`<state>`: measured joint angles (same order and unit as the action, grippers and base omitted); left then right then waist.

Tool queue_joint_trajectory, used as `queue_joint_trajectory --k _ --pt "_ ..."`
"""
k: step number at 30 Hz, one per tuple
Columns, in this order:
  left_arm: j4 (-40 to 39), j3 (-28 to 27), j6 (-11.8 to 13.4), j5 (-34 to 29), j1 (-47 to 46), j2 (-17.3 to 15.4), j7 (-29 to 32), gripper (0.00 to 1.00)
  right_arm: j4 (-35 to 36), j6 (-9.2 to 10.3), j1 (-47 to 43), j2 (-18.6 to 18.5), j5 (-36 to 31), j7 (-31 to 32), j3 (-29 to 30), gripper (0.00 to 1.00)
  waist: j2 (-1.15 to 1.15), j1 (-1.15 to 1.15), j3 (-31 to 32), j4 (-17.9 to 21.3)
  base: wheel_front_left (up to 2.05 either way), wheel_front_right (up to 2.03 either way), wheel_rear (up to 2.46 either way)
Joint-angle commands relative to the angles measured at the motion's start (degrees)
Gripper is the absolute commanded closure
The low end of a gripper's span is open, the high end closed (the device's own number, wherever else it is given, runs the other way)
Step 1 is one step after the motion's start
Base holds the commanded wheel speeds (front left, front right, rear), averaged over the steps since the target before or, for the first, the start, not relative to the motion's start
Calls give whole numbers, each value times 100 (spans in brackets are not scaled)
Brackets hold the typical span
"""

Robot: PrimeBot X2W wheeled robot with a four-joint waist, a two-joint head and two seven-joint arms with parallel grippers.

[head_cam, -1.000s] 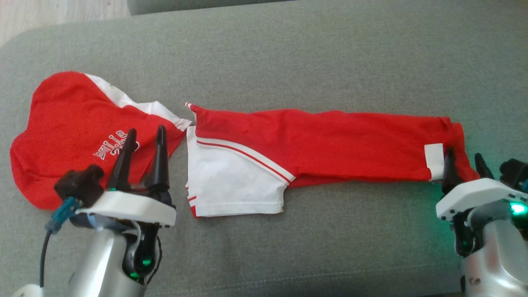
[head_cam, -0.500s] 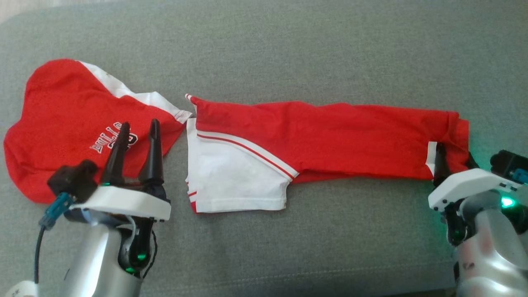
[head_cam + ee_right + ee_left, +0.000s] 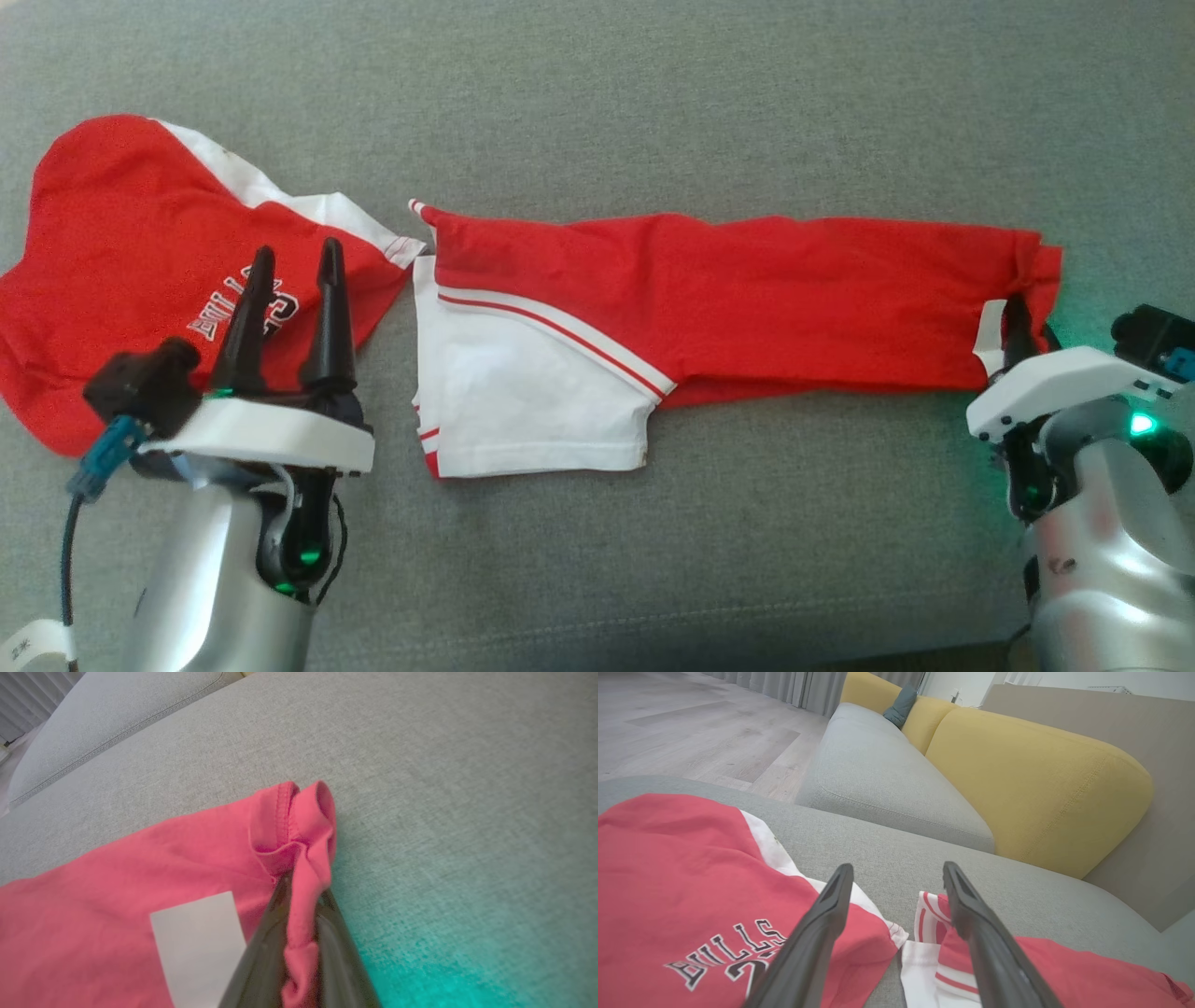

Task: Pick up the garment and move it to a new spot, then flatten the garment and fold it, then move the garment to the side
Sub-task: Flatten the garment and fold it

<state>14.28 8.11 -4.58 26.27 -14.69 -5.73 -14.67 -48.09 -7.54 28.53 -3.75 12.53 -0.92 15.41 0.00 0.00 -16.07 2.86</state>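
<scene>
- While the right gripper [image 3: 1014,327] pinches the right end of the long red garment [image 3: 747,299], its two fingers are squeezed almost together with a bunch of red cloth between them.
- That garment lies stretched out left to right across the middle of the grey couch [image 3: 653,112], with its white part at the left end.
- The left gripper [image 3: 297,252] hangs with its fingers wide apart and nothing in them, over the right edge of a red Bulls shirt [image 3: 121,252].
- I think this is the pick-up step, with only one end held.
- Next, the right gripper likely drags the garment to the right by itself, while the left one stays empty.
</scene>
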Motion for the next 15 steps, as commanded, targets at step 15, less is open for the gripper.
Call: queue_joint_trajectory --k 15 --pt "-58 -384 -87 -124 -108 71 -33 0 1127 5 -50 -2 -2271 172 1596 100 0 0 371 56 0 0 0"
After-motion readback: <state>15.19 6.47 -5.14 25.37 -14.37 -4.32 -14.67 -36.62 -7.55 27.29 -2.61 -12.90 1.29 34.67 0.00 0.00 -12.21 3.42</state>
